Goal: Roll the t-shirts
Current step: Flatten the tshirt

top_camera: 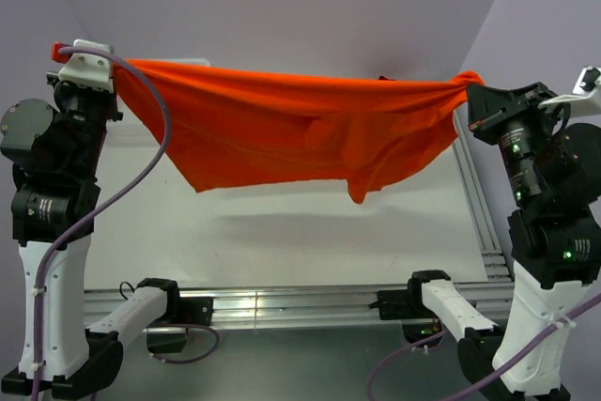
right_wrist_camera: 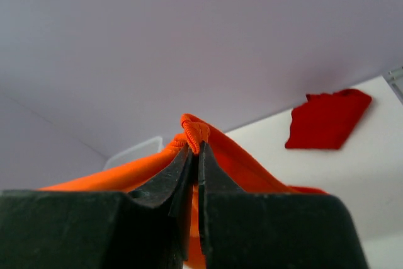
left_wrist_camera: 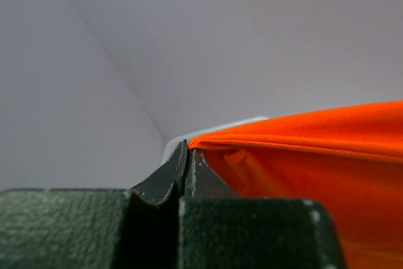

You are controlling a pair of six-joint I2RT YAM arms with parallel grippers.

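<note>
Up in the air goes the orange tee [top_camera: 282, 129], stretched wide above the table [top_camera: 282, 251]! The left gripper [left_wrist_camera: 187, 155] is pinched tight on one corner, the right gripper [right_wrist_camera: 195, 150] is clamped on the bunched hem opposite. The red tee [right_wrist_camera: 324, 120] lies on the table, well apart.

Here's the orange tee [top_camera: 282, 129] stretched 10 to 2 o'clock above desk [top_camera: 282, 241], mid sagging; darker red tee [right_wrist_camera: 327, 119] flat on desk, 2 o'clock in rt wrist view.
</note>
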